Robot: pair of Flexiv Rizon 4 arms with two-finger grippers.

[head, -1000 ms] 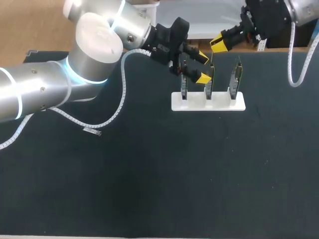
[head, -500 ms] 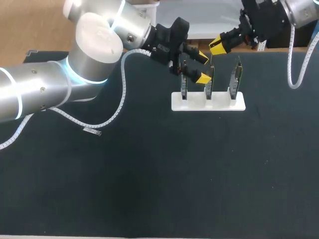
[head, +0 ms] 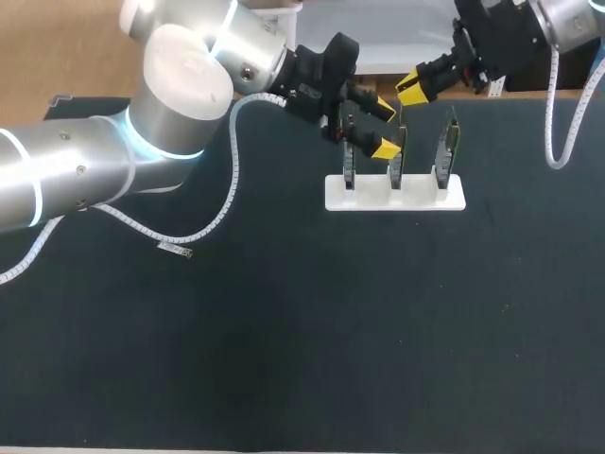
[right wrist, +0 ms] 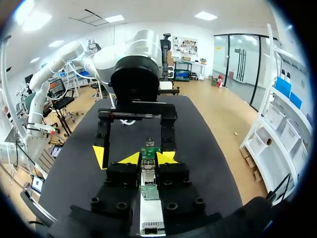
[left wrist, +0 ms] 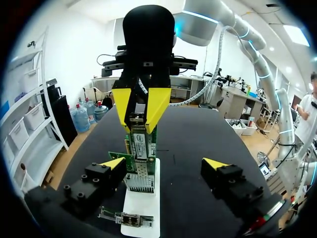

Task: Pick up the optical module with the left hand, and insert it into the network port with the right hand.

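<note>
Bright overhead light glares off the left arm (head: 184, 61).

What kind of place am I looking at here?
Probably a robotics lab test bench: the left gripper and right gripper hang over a black table, where a white holder stands circuit cards upright.

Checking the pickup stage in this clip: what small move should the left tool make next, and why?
Probably keep the left tool still and open by the green card, as the optical module is seemingly already picked up. Its fingers stand open either side of that card, while the right tool grips the module at the card's port.
</note>
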